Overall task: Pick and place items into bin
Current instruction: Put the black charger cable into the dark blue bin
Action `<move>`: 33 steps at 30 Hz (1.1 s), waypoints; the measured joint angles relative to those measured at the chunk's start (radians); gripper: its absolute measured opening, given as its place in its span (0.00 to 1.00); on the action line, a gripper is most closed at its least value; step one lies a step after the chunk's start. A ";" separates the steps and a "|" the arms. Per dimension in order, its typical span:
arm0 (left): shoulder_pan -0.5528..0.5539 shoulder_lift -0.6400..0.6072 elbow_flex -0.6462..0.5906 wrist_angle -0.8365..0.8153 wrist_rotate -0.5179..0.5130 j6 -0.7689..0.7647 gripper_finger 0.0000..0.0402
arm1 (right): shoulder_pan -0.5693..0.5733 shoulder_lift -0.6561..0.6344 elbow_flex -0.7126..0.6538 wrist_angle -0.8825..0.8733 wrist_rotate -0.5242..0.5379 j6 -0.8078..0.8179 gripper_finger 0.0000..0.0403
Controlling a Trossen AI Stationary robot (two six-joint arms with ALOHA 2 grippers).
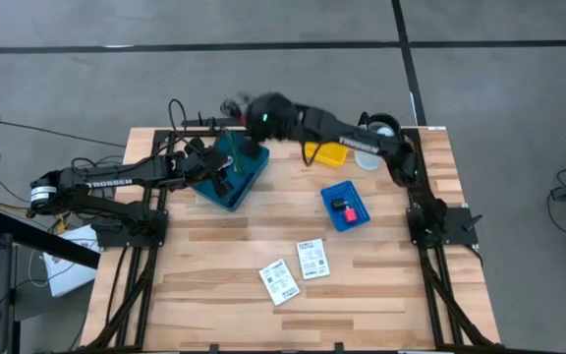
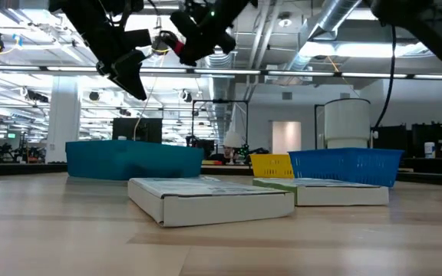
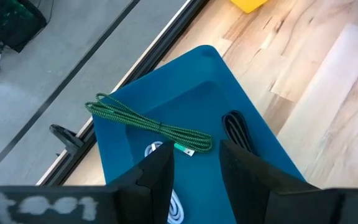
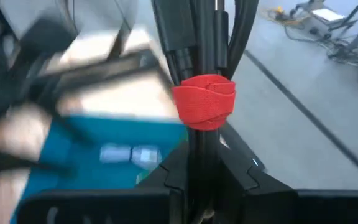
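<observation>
Transport step: right gripper (image 4: pixel 207 155) clamped on black cord bundle (image 4: pixel 199 37) over teal bin (image 1: pixel 232 172) near table's far edge, left gripper (image 3: pixel 194 165) empty, part-open; next, lower and release.

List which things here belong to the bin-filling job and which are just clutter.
Job:
- black cable bundle with red strap, held in right gripper
- teal plastic bin
- green braided cord, already inside
- white printed flat boxes, on the table

Probably clutter:
- yellow plastic container
- blue mesh basket
</observation>
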State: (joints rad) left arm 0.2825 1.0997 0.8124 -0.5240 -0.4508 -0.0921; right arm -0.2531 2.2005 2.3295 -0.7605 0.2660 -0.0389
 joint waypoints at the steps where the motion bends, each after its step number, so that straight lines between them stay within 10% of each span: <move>1: 0.001 0.000 0.000 -0.001 0.000 0.000 0.30 | -0.022 0.000 -0.010 0.046 -0.034 0.020 0.09; 7: 0.000 0.000 0.000 -0.001 0.001 0.000 0.30 | -0.104 -0.001 -0.101 0.192 -0.233 0.136 0.09; 33: 0.000 0.000 0.000 -0.001 0.000 0.000 0.30 | -0.029 0.000 -0.295 0.366 -0.240 0.110 0.21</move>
State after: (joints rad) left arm 0.2825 1.1000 0.8124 -0.5251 -0.4503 -0.0921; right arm -0.2816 2.2009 2.0346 -0.3944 0.0256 0.0709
